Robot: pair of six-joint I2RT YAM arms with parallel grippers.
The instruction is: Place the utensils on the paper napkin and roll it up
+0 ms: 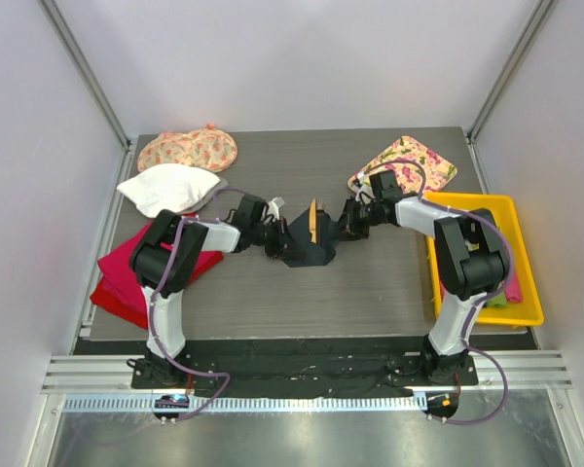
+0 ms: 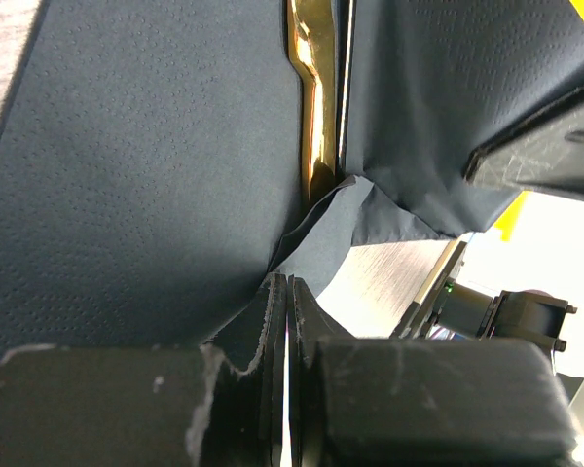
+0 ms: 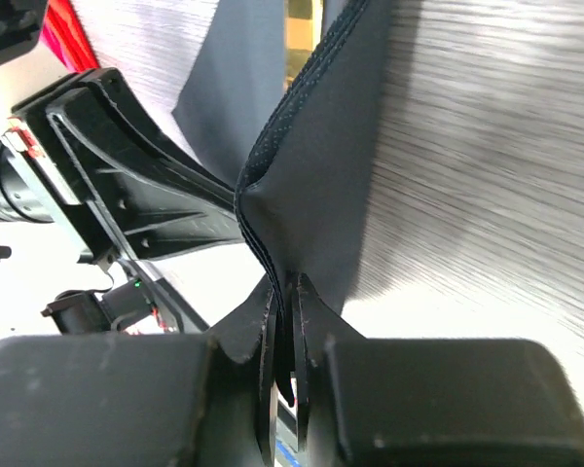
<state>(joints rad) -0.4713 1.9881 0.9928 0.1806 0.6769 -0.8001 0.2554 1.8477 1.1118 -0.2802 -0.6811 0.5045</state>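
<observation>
The dark navy paper napkin [image 1: 304, 248] lies at the table's middle with its right edge lifted. A tan-orange utensil [image 1: 314, 224] rests in its fold; it also shows in the left wrist view [image 2: 316, 88] and the right wrist view [image 3: 299, 39]. My left gripper [image 1: 273, 233] is at the napkin's front edge, its jaws pressed together [image 2: 285, 284] where a napkin [image 2: 156, 175] fold meets the tips. My right gripper [image 1: 346, 224] is shut [image 3: 294, 292] on the napkin's [image 3: 321, 165] right edge, which hangs up from the table.
A red cloth [image 1: 127, 272] lies at the left with a white cloth [image 1: 170, 187] behind it. Floral cloths lie at the back left [image 1: 188, 151] and back right [image 1: 402, 163]. A yellow tray [image 1: 526, 316] holding folded cloth stands at the right.
</observation>
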